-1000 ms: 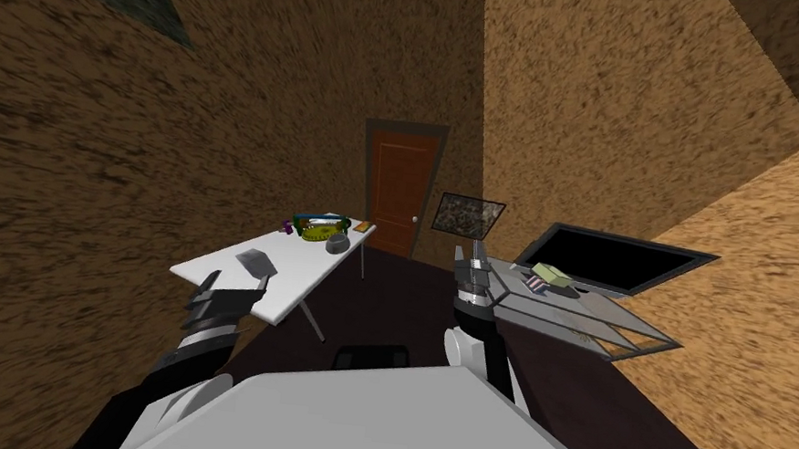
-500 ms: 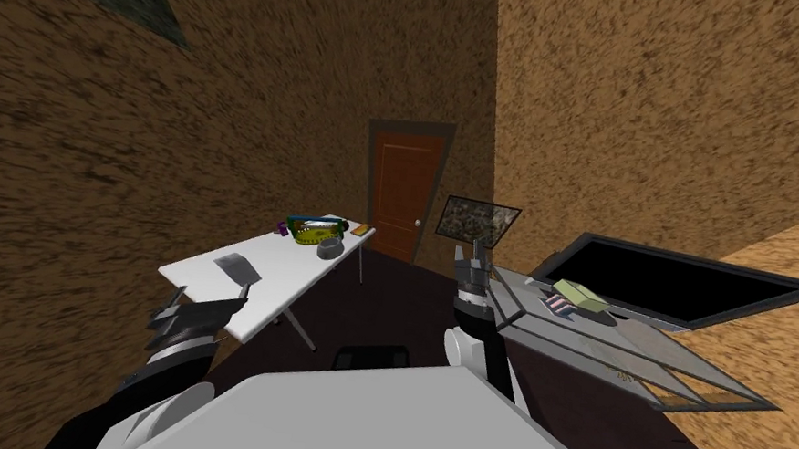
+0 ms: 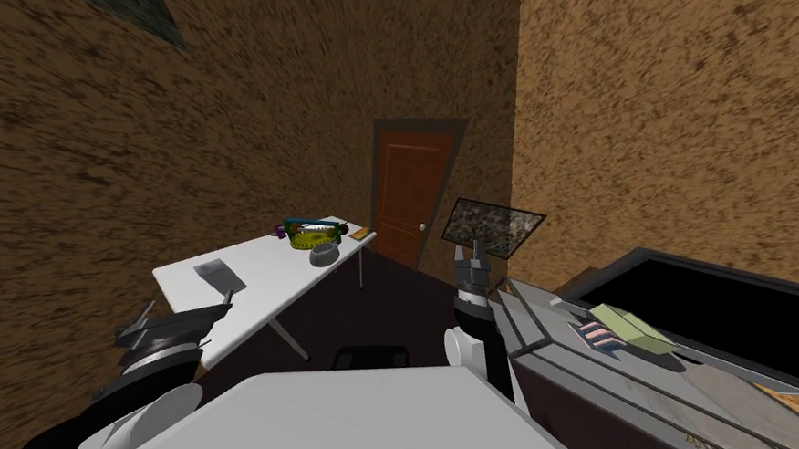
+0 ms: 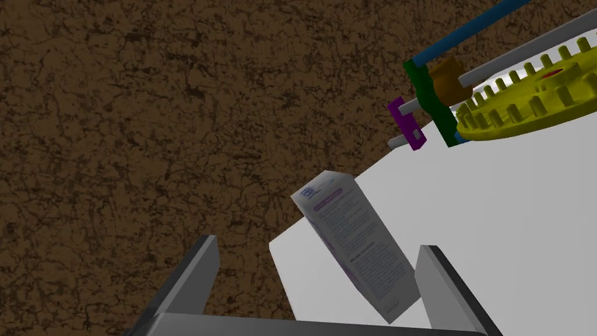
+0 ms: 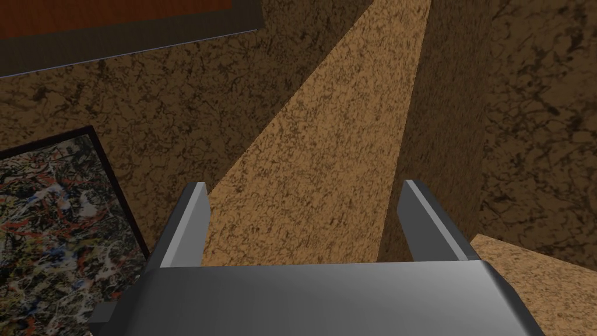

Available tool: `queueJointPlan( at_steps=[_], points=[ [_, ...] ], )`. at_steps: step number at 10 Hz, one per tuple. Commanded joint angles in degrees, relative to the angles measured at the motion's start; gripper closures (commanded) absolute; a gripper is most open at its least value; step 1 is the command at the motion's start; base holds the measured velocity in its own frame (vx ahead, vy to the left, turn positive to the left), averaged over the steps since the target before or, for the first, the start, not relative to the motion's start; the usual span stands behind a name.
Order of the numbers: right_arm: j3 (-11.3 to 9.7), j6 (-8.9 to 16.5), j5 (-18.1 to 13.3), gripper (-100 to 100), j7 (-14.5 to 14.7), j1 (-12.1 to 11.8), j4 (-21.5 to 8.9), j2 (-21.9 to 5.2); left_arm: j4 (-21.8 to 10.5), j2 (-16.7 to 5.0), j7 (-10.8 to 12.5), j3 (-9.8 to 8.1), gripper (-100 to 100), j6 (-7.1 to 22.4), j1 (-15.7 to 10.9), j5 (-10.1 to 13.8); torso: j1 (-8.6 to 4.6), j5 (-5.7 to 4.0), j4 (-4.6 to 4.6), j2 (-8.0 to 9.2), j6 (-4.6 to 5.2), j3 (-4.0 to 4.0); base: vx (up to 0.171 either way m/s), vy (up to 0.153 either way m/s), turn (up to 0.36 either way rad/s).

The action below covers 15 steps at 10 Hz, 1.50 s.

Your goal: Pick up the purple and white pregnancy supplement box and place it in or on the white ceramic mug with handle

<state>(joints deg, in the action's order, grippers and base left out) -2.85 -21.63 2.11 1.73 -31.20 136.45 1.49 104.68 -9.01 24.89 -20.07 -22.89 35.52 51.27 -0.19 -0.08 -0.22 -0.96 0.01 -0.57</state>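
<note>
Holding left claw (image 4: pixel 316 244) open, fingers (image 4: pixel 195 277) spread, short of the table (image 3: pixel 279 265). Sighting the box (image 4: pixel 355 245) between the fingers, untouched, sitting close to the table's near edge. Risking a knock off that edge if closing off-centre, one finger meeting it first. Noting the mug (image 3: pixel 323 254) well apart at the far end, beside a yellow toy (image 4: pixel 524 99). Finding right claw (image 5: pixel 303 192) open, raised, idle

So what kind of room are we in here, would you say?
Probably a small room in a house, maybe a hobby or spare room: a closed brown door, a framed painting on the speckled wall beside it, and a white table carrying small household things.
</note>
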Motion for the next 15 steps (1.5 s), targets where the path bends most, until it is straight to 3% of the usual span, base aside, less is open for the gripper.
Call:
queueJointPlan(
  at_steps=[1, 8, 11, 12, 14, 15],
  points=[
    [0.00, 0.00, 0.00, 0, 0.00, 0.00, 0.00, 0.00, -0.50, -0.16, 0.76, -0.88, -100, 0.26, -0.19, 1.83, 0.00, 0.00, 0.00, 0.00, 0.00, 0.00, 0.151, -0.060, 0.057],
    [0.01, 0.00, 0.00, 0, 0.00, 0.00, 0.00, -0.01, -4.63, 1.45, 3.77, -7.57, -100, 2.76, -4.48, 12.51, 0.32, 0.07, 0.00, 0.04, 0.01, 0.01, 0.176, -0.026, 0.143],
    [0.01, 0.00, 0.00, 0, 0.00, 0.01, 0.00, -0.01, -5.73, 3.42, 4.56, -9.69, -100, 3.51, -5.95, 15.61, 0.53, 0.11, 0.01, 0.11, 0.03, 0.05, 0.168, 0.007, 0.101],
    [0.01, 0.00, 0.00, 0, 0.00, 0.01, 0.00, -0.01, -6.19, 5.20, 4.93, -10.74, -100, 3.83, -6.62, 17.02, 0.56, 0.12, 0.03, 0.20, 0.03, 0.10, 0.158, 0.023, 0.107],
    [0.01, 0.00, 0.00, 0, 0.00, 0.01, 0.00, -0.02, -5.70, 5.86, 4.63, -10.85, -100, 3.95, -6.55, 17.10, 0.62, 0.13, 0.02, 0.14, 0.05, 0.07, 0.125, 0.021, 0.038],
    [0.01, 0.00, 0.00, 0, 0.00, 0.02, 0.00, -0.01, -5.67, 6.01, 4.52, -10.95, 0, 4.10, -6.61, 17.21, 0.58, 0.13, 0.07, 0.41, 0.05, 0.21, 0.014, 0.002, -0.002]
  ],
)
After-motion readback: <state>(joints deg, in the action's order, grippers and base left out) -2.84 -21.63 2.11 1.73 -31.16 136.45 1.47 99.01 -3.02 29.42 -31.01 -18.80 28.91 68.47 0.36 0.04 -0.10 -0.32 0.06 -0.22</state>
